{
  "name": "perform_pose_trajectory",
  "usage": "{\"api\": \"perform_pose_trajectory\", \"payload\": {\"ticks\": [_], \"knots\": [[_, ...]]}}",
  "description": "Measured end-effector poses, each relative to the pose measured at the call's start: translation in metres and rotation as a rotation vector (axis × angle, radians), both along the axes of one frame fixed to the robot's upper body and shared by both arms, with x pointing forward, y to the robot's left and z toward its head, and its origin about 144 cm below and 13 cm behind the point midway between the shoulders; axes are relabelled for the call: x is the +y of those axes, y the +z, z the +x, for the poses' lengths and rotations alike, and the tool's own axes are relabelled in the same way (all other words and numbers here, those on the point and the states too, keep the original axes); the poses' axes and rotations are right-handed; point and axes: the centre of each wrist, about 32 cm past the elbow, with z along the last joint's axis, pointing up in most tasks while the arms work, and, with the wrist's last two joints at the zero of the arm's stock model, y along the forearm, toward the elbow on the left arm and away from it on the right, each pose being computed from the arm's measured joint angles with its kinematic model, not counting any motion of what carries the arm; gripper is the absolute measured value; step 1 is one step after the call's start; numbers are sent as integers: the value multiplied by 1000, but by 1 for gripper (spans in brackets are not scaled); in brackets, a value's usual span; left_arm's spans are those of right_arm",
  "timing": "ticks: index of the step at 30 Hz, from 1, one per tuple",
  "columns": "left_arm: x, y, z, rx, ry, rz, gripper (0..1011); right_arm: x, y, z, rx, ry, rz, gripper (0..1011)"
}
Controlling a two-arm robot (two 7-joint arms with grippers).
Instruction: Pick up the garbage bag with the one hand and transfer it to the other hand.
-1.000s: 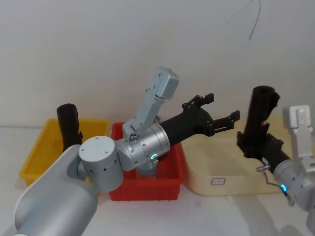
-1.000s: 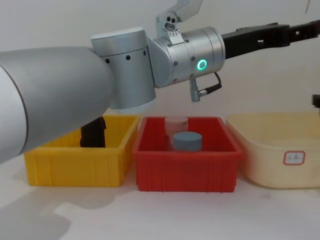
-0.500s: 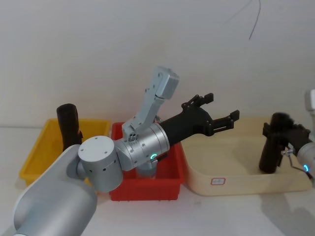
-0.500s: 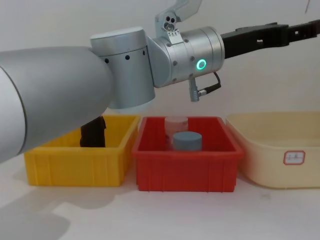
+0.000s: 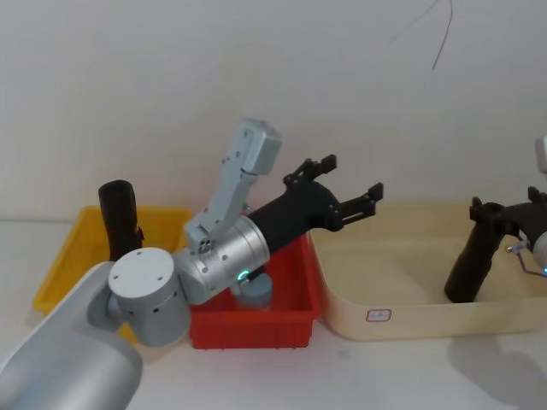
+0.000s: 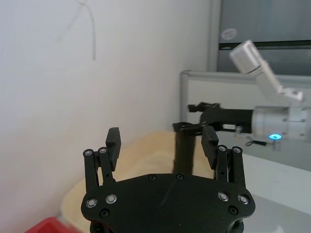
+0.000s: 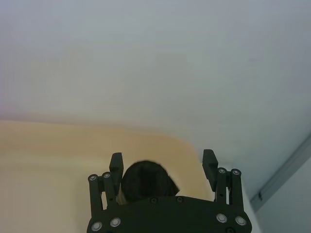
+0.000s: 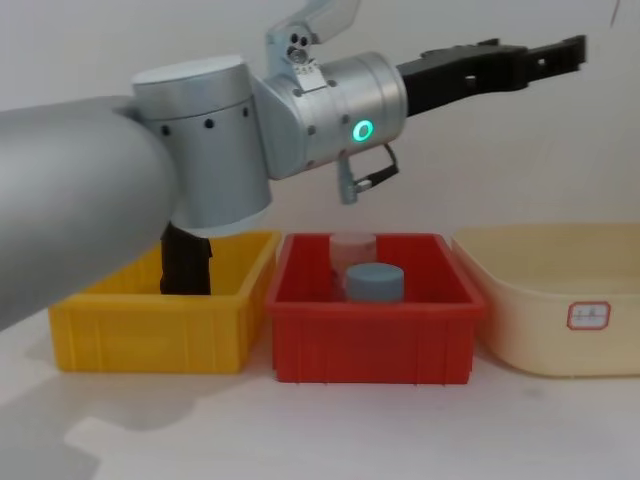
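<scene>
Two grippers were at work, and both had their jaws apart. Nearest to the robot, the left arm rose forward over the red bin (image 5: 256, 329), where the blue-capped jar (image 8: 374, 278) and the clear jar (image 8: 352, 245) behind it stood untouched. The left gripper (image 5: 349, 176) hung released and empty, high above the bins' walls and turned toward the right side; it was drawing back to the left, away from the bag. Farther to the right, the garbage bag (image 5: 468, 266) stood inside the beige bin (image 5: 402, 329), leaning a little, with its foot on the bin's floor. The right gripper (image 7: 162, 162) was around the bag's top with its fingers spread on either side and, as it seemed, not pressing (the roll sat closer to one finger than to the other). So the bin carried the bag, not a hand. At the far left a second black roll (image 5: 118, 215) stood in the yellow bin (image 8: 150, 335), well apart from both grippers.
</scene>
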Motion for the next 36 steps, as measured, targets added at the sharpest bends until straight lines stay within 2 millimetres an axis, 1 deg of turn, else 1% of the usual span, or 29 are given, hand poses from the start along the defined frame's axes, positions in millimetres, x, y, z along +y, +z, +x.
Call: {"api": "perform_pose_trajectory", "payload": {"ticks": [5, 6, 10, 17, 22, 23, 26, 28, 32, 33, 36], "knots": [[12, -1, -8, -17, 70, -8, 1001, 9, 11, -5, -40, 23, -53, 1000], [14, -1, -9, -20, 80, -10, 1001, 14, 14, -7, -55, 35, -69, 1000], [23, -3, -15, -32, 135, -14, 1000, 22, 20, -10, -81, 62, -96, 1000], [40, -5, -27, -52, 247, -22, 1001, 44, 27, -18, -124, 151, -144, 1000], [52, -7, -35, -63, 317, -27, 1001, 60, 26, -23, -131, 215, -160, 1000], [56, -7, -37, -66, 344, -28, 1000, 67, 24, -25, -130, 239, -164, 1000], [61, -8, -41, -71, 378, -30, 1000, 75, 21, -27, -126, 271, -165, 1000], [67, -9, -45, -77, 416, -30, 1001, 87, 17, -30, -115, 319, -163, 1000], [75, -9, -50, -84, 475, -32, 1000, 97, 12, -33, -101, 364, -157, 1000], [77, -10, -52, -86, 488, -33, 1001, 103, 8, -35, -92, 388, -153, 1000], [84, -10, -56, -93, 541, -32, 1000, 113, 3, -38, -74, 429, -142, 1000]]}}
